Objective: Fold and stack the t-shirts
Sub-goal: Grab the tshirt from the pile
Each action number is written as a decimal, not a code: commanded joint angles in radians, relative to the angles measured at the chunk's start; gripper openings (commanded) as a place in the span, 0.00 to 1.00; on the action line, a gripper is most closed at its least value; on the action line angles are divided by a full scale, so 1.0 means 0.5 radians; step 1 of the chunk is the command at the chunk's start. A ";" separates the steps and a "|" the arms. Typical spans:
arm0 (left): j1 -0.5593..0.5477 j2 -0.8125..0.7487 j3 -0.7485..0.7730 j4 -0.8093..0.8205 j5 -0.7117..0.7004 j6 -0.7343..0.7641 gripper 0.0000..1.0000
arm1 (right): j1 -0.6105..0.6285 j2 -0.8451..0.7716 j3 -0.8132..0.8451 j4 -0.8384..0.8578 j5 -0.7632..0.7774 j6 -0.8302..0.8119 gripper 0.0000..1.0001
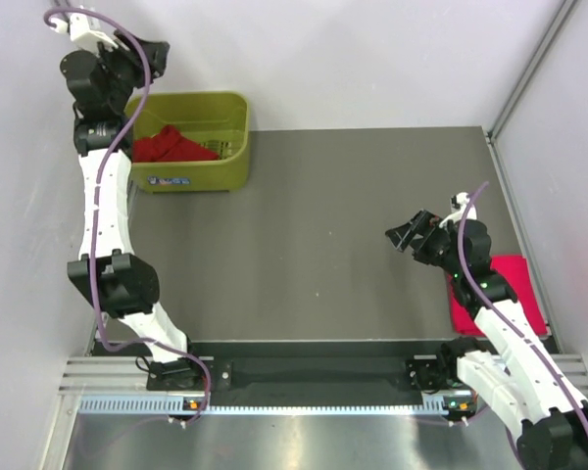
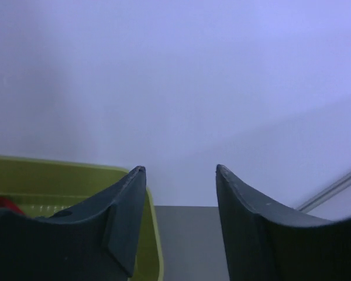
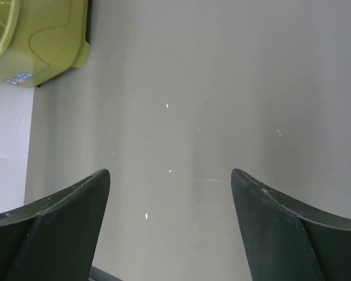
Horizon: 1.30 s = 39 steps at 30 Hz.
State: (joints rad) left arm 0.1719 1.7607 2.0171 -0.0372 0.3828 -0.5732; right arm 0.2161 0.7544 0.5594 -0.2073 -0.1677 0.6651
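Observation:
A deep red t-shirt (image 1: pixel 171 145) lies crumpled in the olive-green basket (image 1: pixel 232 147) at the back left. A sliver of it shows in the left wrist view (image 2: pixel 3 204). A brighter pinkish red t-shirt (image 1: pixel 517 284) lies folded flat at the table's right edge, partly hidden by the right arm. My left gripper (image 1: pixel 157 54) is raised high above the basket's back left, open and empty (image 2: pixel 180 171). My right gripper (image 1: pixel 404 236) is open and empty above the bare table, left of the folded shirt (image 3: pixel 169 172).
The grey table (image 1: pixel 343 225) lies between the basket and the folded shirt. The basket's corner shows in the right wrist view (image 3: pixel 41 41). White walls stand at the back and left. A metal frame post (image 1: pixel 529 69) rises at the back right. A black rail (image 1: pixel 304 372) runs along the near edge.

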 commanded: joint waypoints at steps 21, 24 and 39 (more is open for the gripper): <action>0.021 1.353 0.344 -0.469 -1.001 0.824 0.86 | 0.007 0.755 0.320 0.350 0.038 0.118 0.87; 0.021 1.482 0.399 -0.444 -1.161 0.800 0.89 | 0.007 0.865 0.366 0.360 0.025 0.130 0.87; 0.049 1.673 0.598 -0.315 -1.094 0.791 0.00 | -0.012 0.958 0.532 0.160 0.041 -0.008 0.87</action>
State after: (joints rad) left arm 0.1780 2.5816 2.2700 -0.2184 -0.1879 -0.1787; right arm 0.2134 1.2472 0.7872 -0.1211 -0.1581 0.6926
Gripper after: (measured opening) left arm 0.018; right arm 0.869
